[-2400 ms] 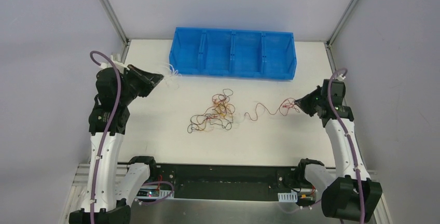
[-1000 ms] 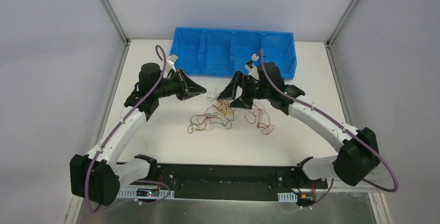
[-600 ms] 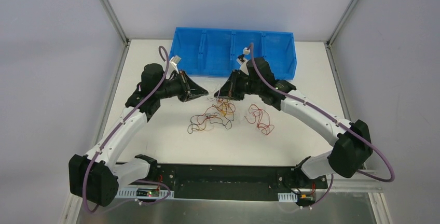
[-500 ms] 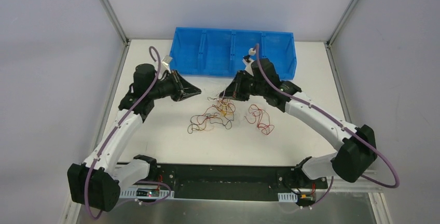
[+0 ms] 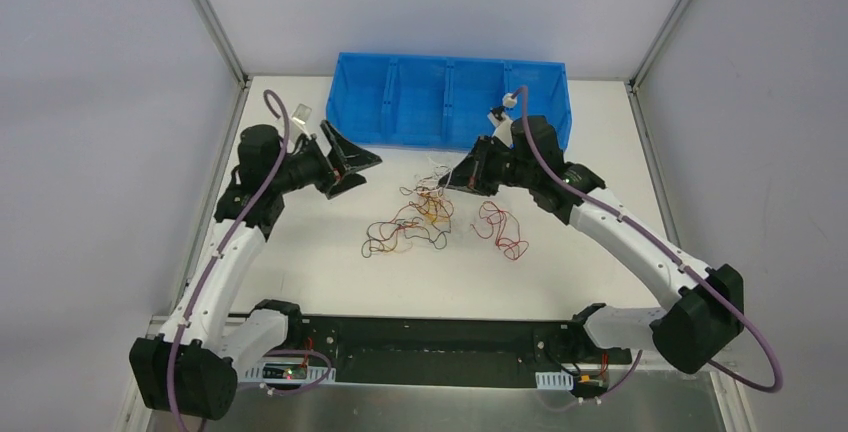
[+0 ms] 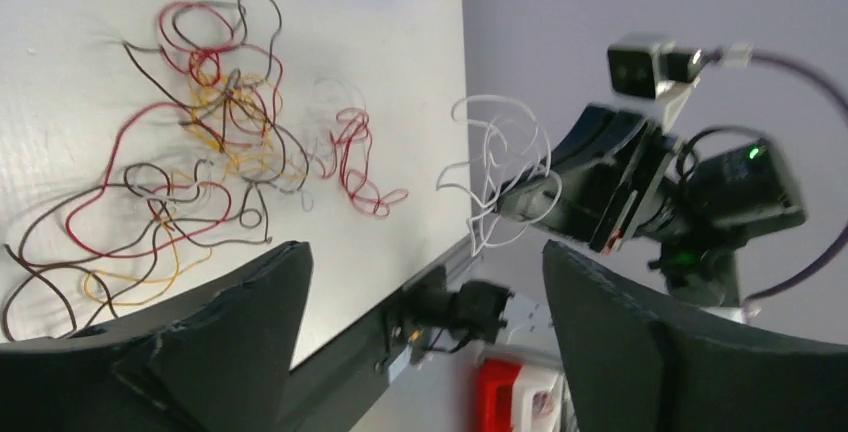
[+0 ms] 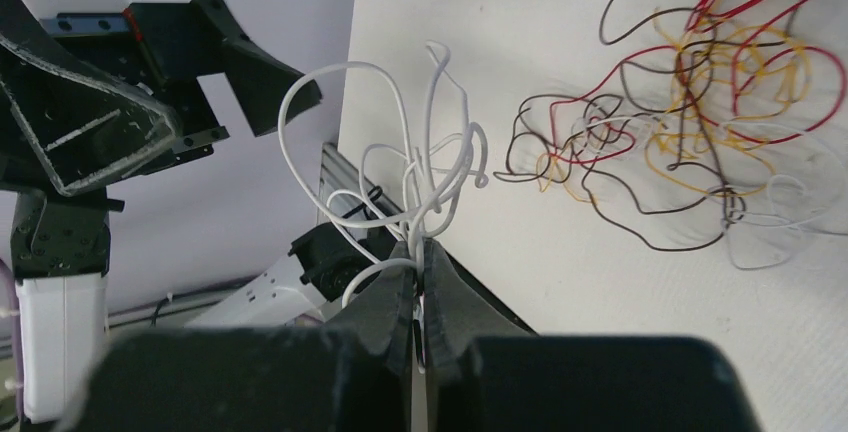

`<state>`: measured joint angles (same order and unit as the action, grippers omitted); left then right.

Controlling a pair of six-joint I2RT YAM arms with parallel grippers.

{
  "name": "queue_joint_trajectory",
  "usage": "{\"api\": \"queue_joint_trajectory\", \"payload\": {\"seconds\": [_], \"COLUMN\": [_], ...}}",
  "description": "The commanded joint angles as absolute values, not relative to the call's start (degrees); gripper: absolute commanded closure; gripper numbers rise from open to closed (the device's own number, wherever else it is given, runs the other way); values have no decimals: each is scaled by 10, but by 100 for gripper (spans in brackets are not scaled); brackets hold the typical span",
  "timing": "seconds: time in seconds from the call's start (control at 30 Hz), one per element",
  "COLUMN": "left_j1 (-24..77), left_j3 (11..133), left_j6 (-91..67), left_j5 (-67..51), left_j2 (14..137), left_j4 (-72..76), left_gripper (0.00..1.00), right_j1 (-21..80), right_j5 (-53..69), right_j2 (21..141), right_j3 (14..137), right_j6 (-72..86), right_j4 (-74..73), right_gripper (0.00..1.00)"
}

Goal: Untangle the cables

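right claw pinching white cable, seemingly aloft, left claw wide, tangle away from table edges

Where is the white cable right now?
In the right wrist view, the white cable is pinched in the right gripper, held in the air beside the coloured tangle, in front of the blue bin.
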<state>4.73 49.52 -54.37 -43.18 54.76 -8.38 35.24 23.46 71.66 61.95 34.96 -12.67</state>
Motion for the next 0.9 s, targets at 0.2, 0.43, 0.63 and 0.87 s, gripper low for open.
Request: {"api": "queue_joint_trajectory", "payload": {"seconds": [0.2, 0.43, 0.63, 0.87], "left_j1": [237, 222, 116, 114], "left_j3": [524, 531, 494, 514], "left_j6": [-554, -529, -552, -552], "left_j5": [-376, -356, -372, -334], "left_j2": [649, 613, 533, 526], "left_j4": [-10, -42, -47, -47], "left_gripper": [3, 86, 100, 100], "right_j1": [413, 402, 362, 359], "right_j5": [348, 332, 310, 295], "right_j2": [764, 730, 689, 698], "right_j3": [654, 639, 597, 605], "right_j6": [348, 320, 313, 308], "right_j4": [-43, -92, -127, -152], "right_gripper": [100, 100, 100, 66]}}
